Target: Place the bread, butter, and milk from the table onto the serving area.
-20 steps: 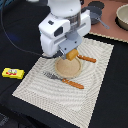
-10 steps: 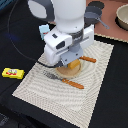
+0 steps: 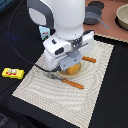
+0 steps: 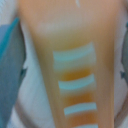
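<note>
My gripper [image 3: 71, 63] is shut on the bread [image 3: 74, 69], an orange-brown loaf, and holds it low over the middle of the serving area [image 3: 55, 95], a beige striped placemat. The round plate is almost wholly hidden under my hand. In the wrist view the bread [image 4: 70, 60] fills the frame with its pale scored lines, and a dark finger [image 4: 9, 75] is at each side. The butter [image 3: 12, 73], a yellow pack with a red mark, lies on the black table off the mat at the exterior view's left. The milk [image 3: 45, 33] stands behind the arm, partly hidden.
Orange-handled cutlery lies on the mat on both sides of my hand [image 3: 89, 59] [image 3: 75, 84]. A brown board with grey pots [image 3: 95, 16] and a tan bowl [image 3: 122, 16] stand at the back on the exterior view's right.
My arm has come down toward the plate with the bread in the gripper. The butter and the milk have not moved.
</note>
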